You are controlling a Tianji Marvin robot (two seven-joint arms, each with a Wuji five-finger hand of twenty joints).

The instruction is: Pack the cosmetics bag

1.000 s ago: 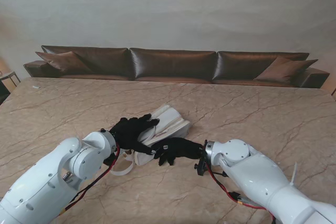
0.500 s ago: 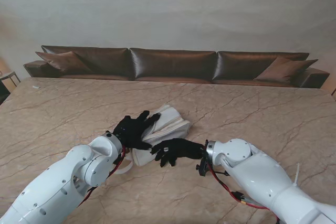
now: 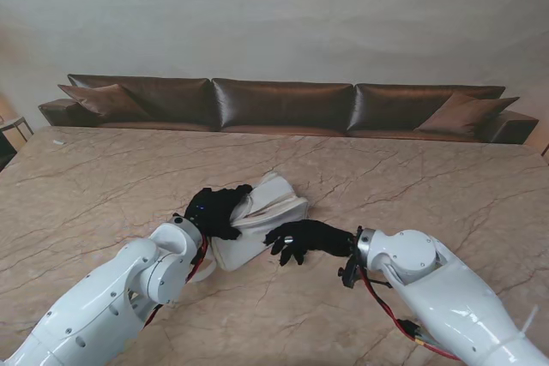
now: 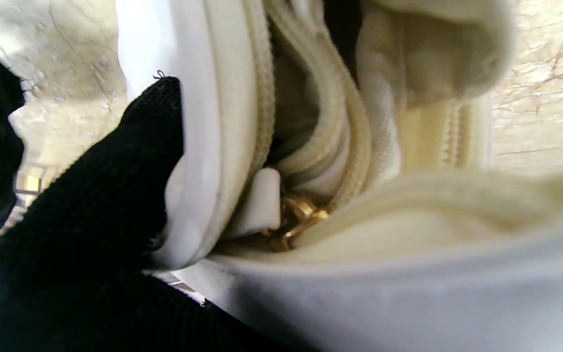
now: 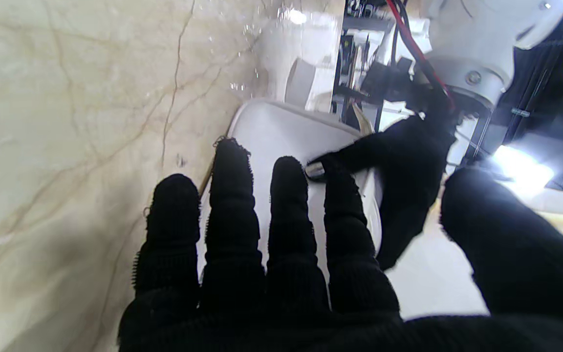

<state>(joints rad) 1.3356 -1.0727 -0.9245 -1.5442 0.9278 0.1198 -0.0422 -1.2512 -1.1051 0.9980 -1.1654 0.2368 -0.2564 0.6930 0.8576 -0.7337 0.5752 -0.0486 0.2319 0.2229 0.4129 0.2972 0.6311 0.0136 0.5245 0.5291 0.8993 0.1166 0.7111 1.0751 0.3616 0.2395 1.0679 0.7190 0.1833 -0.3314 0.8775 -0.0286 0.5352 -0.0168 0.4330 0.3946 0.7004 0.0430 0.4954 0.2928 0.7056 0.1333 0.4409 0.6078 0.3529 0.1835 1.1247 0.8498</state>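
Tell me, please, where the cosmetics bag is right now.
In the stand's view the white cosmetics bag lies near the middle of the marble table, gripped by the left hand, with the right hand open just to its right.

The white cosmetics bag (image 3: 262,216) lies near the middle of the table (image 3: 429,177), and both robot hands crowd it. The left robot hand (image 3: 214,210) grips the bag's left end, closing off that side. The right robot hand (image 3: 302,237), fingers spread, sits just beside the bag's nearer right edge, blocking approach from there. The bag's far side faces bare marble. Farther out, the table is unobstructed left and right.
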